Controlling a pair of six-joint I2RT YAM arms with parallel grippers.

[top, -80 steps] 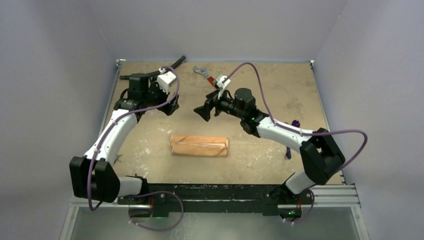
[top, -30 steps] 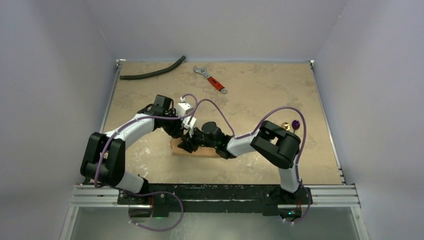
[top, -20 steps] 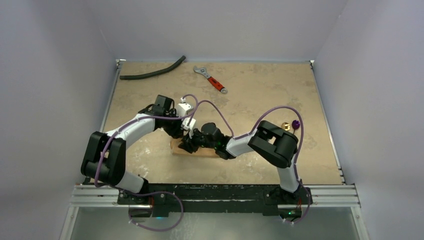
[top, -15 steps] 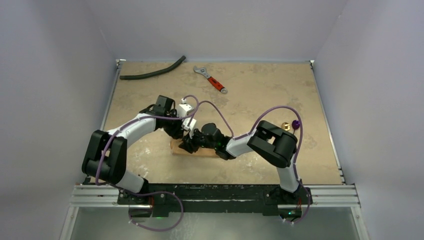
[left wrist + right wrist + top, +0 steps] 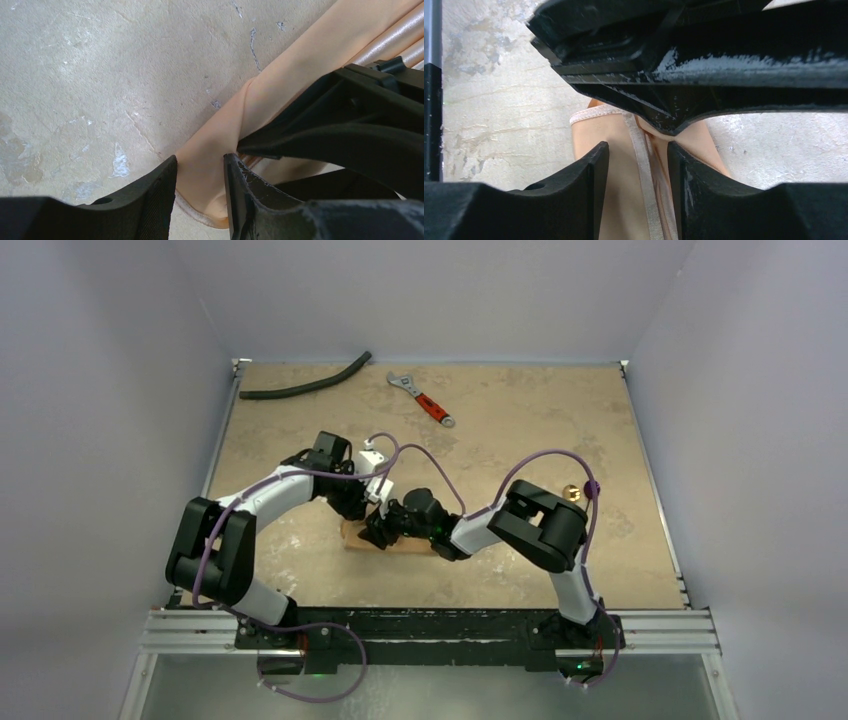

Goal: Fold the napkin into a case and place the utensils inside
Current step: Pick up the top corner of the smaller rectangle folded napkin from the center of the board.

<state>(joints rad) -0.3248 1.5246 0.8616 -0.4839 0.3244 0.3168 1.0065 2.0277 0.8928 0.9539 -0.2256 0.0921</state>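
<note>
On your table (image 5: 500, 440), a black hose (image 5: 305, 380) lies at the far left, with a red-handled wrench (image 5: 422, 400) to its right. The utensils (image 5: 571, 492) sit at the right, half hidden by the right arm's elbow. Both arms crowd over the napkin (image 5: 412, 546), a folded peach strip near the front centre, and cover most of it. The left gripper (image 5: 200, 165) is closing on a raised fold at its left end. The right gripper (image 5: 638, 150) straddles the hem; you cannot tell whether it bites. Earlier both arms were farther back and the strip lay bare.
</note>
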